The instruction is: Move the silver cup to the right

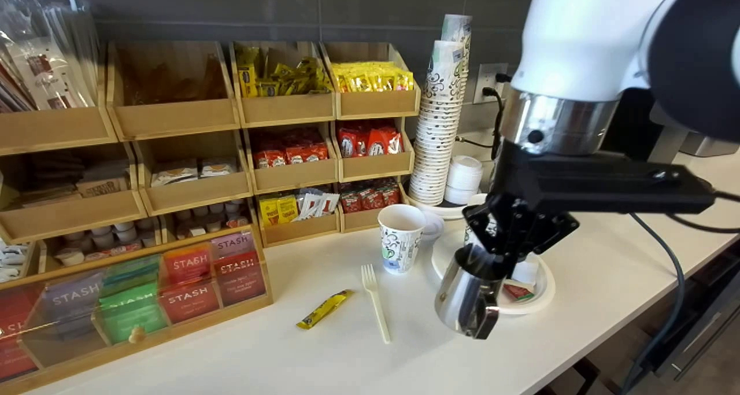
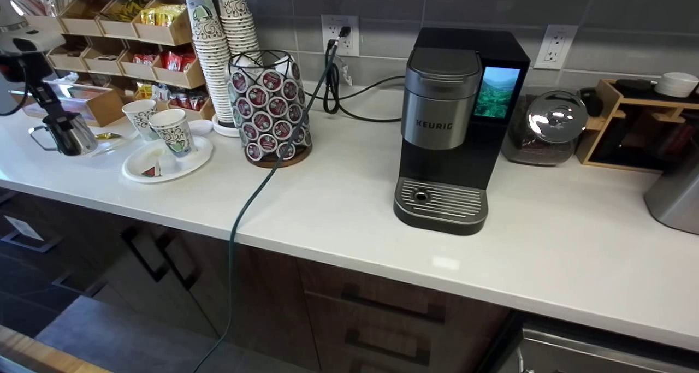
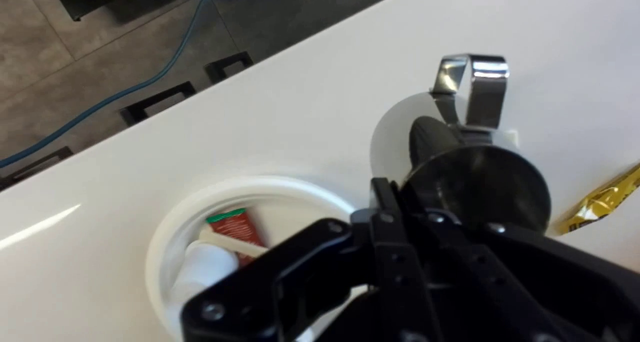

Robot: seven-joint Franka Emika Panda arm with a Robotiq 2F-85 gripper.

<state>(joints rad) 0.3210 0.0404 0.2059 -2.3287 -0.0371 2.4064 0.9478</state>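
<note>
One silver cup [image 1: 467, 296], pinched at the rim by the hand [image 3: 396, 191], not by the handle [image 3: 486, 94]. Tilted, near the plate [image 2: 203, 157]. Base maybe just off the counter [image 3: 300, 121], maybe grazing it; hard to call from these angles.

Main worry: slip or swivel. Smooth steel, held on one thin edge, probably off-centre. Could swing or drop on any sideways jerk.

Set-down: not there yet, judging by tilt and grip. Level out before release, otherwise likely to land on a base edge and tip.

Next out: that plate, to the right of the cup in both exterior views, with a paper cup [image 2: 173, 132] standing on it. Probably in the way of a rightward move. Could clip the edge, shove the plate, topple the paper cup. Likely cause: too little lift. Raise first, or go round the front without drifting past the counter edge.

Beyond that: two tall cup stacks [image 2: 210, 61] and a pod rack [image 2: 271, 111] toward the back. Could go over on a wide swing. Teal cable [image 2: 231, 253] over the front edge: possible snag.

Farther still: coffee maker [image 2: 439, 108], hard stop for an overlong move.
</note>
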